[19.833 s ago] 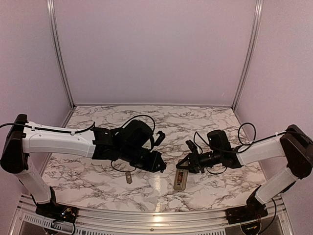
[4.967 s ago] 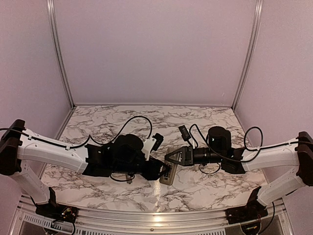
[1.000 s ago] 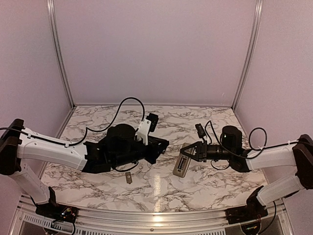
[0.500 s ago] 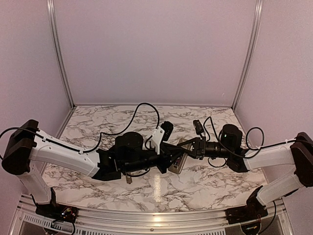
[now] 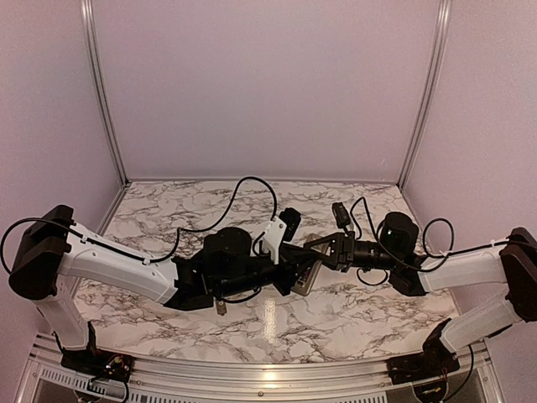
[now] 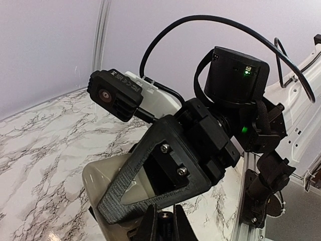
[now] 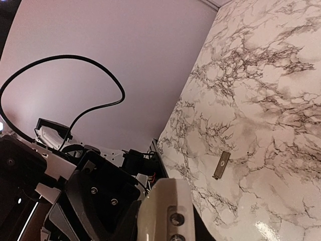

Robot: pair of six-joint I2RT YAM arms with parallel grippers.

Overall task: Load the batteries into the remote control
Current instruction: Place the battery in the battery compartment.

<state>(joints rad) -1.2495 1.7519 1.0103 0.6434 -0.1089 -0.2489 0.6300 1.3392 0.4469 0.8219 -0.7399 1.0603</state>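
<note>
Marble table (image 5: 361, 312): white with grey veining, pale walls on three sides; both arms reach in and meet near its middle.
Remote control (image 5: 307, 280): held tilted, off the table at the centre, between the two arms. The left wrist view shows its pale casing under the right arm's fingers.
Right pincer (image 5: 325, 253): narrow and clamped on the remote control from the right, with one ribbed grey finger lying across the casing.
Left pincer (image 5: 291, 273): jaws drawn almost together, tips over the remote control's middle in the top view. Its own wrist view shows something small and dark between the tips; I cannot tell what it is.
Contact: I cannot tell whether the left tips touch the casing.
Small tan-grey piece (image 5: 221, 306): flat and rectangular, lying on the table below the left forearm, well apart from the remote control. The right wrist view shows it alone on the marble.
Black cable (image 5: 252, 180): arches in a loop above the left wrist.
Right wrist view: the pale casing fills the bottom, showing a recess with two round parts. The left arm's black body is just beside it on the left.
</note>
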